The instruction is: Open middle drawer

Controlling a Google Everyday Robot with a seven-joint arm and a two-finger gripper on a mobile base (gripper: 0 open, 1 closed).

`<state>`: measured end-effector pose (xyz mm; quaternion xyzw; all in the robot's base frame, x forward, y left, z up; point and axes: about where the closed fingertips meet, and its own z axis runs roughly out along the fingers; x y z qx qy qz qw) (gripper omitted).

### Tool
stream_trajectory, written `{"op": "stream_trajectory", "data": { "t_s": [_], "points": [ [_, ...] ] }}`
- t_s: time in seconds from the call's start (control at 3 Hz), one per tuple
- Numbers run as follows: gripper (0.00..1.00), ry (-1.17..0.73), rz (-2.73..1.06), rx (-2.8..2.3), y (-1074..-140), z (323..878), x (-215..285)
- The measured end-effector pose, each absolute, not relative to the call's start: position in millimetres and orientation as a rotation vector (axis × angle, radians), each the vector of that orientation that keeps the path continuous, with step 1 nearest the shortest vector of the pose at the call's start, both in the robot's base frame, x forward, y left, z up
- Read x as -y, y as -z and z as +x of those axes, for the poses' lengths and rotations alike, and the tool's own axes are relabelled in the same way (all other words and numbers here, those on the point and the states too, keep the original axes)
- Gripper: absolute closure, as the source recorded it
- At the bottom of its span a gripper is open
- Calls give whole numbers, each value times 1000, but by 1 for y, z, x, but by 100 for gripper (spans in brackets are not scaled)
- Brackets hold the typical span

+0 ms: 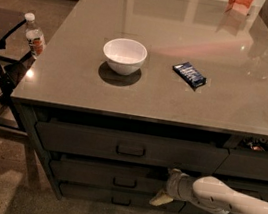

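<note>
The middle drawer (pixel 98 174) is the dark, medium-height front under the taller top drawer (pixel 78 139), with a small loop handle (pixel 124 182) at its centre. It looks closed. My gripper (pixel 166 187) is low in front of the cabinet, at the right end of the middle drawer's front and to the right of its handle. Its fingers are spread, one finger (pixel 173 173) up and one cream fingertip (pixel 159 200) down, holding nothing. The white arm (pixel 226 198) comes in from the lower right.
A thin bottom drawer (pixel 90 193) lies under the middle one. On the grey countertop (pixel 76 89) sit a white bowl (pixel 124 55) and a blue packet (pixel 189 74). A water bottle (pixel 34 36) stands on a dark chair (pixel 0 57) at the left.
</note>
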<state>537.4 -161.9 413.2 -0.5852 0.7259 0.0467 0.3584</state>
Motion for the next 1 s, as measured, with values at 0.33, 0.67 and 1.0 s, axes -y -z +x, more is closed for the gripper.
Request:
{"op": "stream_trajectory", "data": {
  "t_s": [0.33,0.67,1.0],
  "points": [
    [0,-141,-1542,-1859,-407,535,152],
    [0,-163,-1564,-1864,-397,528,150],
    [0,-164,-1566,-1847,-398,535,143]
  ]
}}
